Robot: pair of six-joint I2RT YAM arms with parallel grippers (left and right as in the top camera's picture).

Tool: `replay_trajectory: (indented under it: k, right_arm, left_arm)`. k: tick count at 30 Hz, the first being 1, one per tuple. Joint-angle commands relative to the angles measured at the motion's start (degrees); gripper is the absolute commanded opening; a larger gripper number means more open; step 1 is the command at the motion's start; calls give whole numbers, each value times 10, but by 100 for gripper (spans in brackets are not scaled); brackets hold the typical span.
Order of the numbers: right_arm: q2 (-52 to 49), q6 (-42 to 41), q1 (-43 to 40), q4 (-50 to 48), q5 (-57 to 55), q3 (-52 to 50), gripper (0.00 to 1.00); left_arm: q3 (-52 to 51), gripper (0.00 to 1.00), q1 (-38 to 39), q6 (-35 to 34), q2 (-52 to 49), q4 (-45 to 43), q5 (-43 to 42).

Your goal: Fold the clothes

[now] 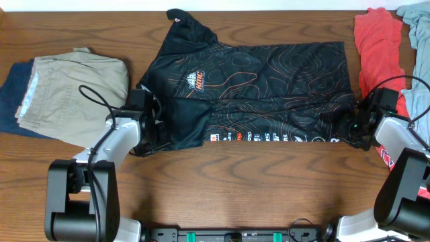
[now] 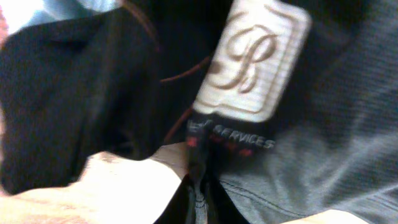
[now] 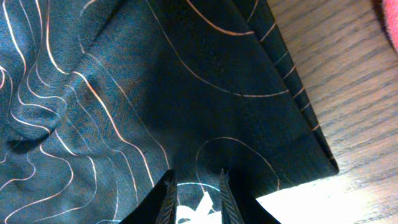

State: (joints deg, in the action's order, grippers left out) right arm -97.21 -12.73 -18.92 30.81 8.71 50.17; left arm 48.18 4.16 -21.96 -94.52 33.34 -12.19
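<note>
The black jersey with thin orange contour lines lies spread across the wooden table, collar to the left and white lettering along its near edge. My left gripper is at the jersey's near left corner. In the left wrist view it is shut on a pinch of grey-black cloth, below a cream sewn label. My right gripper is at the near right corner. In the right wrist view its narrow-set jaws hold the jersey, with white lettering between them.
Folded khaki trousers lie on a dark blue garment at the left. A red garment and a light blue one are heaped at the right edge. Bare wood runs along the near side.
</note>
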Motion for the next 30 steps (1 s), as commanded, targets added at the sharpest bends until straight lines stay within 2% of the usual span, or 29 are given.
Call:
replay_trajectory:
  k: [1,7,12,14,15,17,18,19,25,30]
  right_arm:
    - [-2,8,2,-1,-8,-3,22]
    - [-2,8,2,-2,-10,-3,22]
    - [-2,8,2,-2,-10,-3,22]
    - [-2,8,2,-2,-10,-3,22]
    - [-2,8,2,-2,-10,-3,22]
    - [-2,8,2,-2,-10,-3,24]
    - [-2,8,2,-2,-10,-3,25]
    - [-2,8,2,-1,-10,-3,28]
    - [-2,7,2,-3,-9,-3,33]
    - [10,7,0,20,-10,18,40]
  left_arm:
    - [2,6,-2,7,-3,-2,-38]
    - [84,6,-2,28,19,-33,-176]
    - [189,6,-3,28,36,-85,-181]
    - [218,7,-3,24,36,-97,-157]
    - [224,13,-3,17,36,-97,-139]
    - [226,57,-3,10,35,-91,-104]
    - [224,70,-3,10,33,-77,-90]
    - [223,74,-3,11,32,-57,-74]
    - [202,75,-3,11,29,78,64]
    - [185,75,-3,10,29,127,105]
